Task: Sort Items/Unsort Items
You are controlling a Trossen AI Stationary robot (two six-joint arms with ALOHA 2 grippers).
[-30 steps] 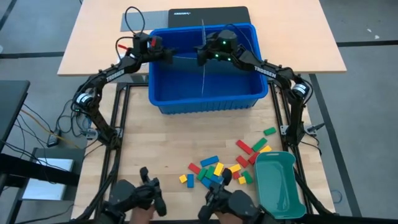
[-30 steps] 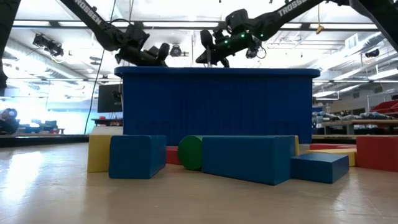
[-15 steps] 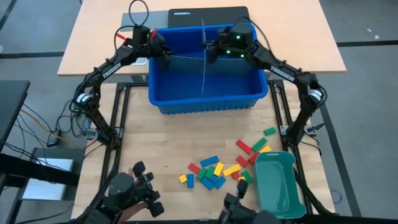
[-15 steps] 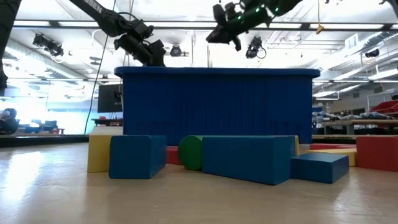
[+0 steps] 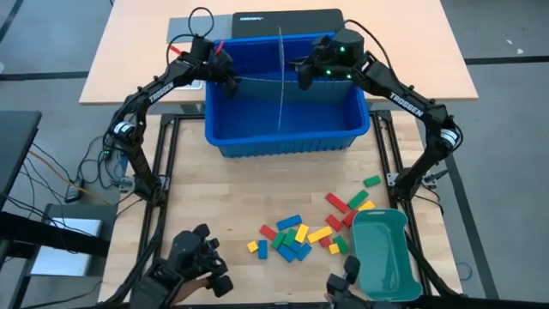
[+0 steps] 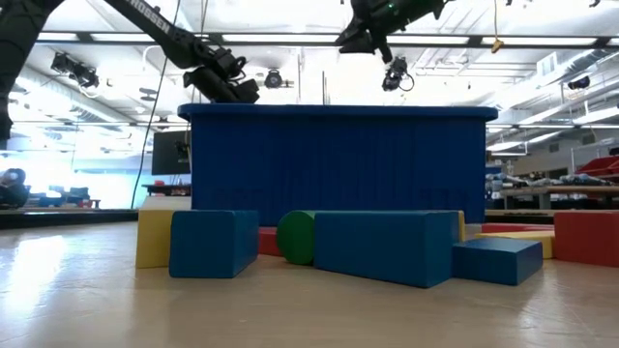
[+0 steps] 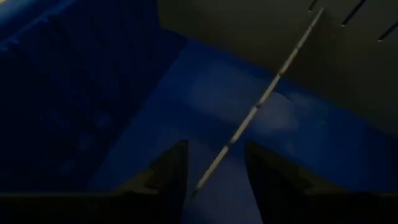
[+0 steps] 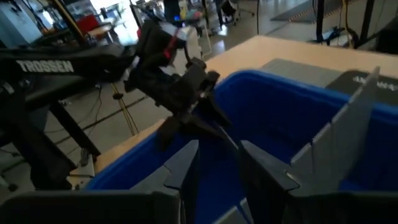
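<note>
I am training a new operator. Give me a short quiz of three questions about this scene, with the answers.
1. True or false: the teal tray holds some of the blocks.
2. Where do the blocks lie? A: in the blue bin; B: on the wooden table; C: on the floor.
3. Fill in: the left tool and the right tool hang above the blue ___.
Key: 1 false; 2 B; 3 bin.

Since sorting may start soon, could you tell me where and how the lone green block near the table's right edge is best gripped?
Grip the green block across its two long sides, at mid-length, coming straight down from above. It lies flat and slightly slanted, clear of the other blocks, so both long sides are free; match the slant.
</note>
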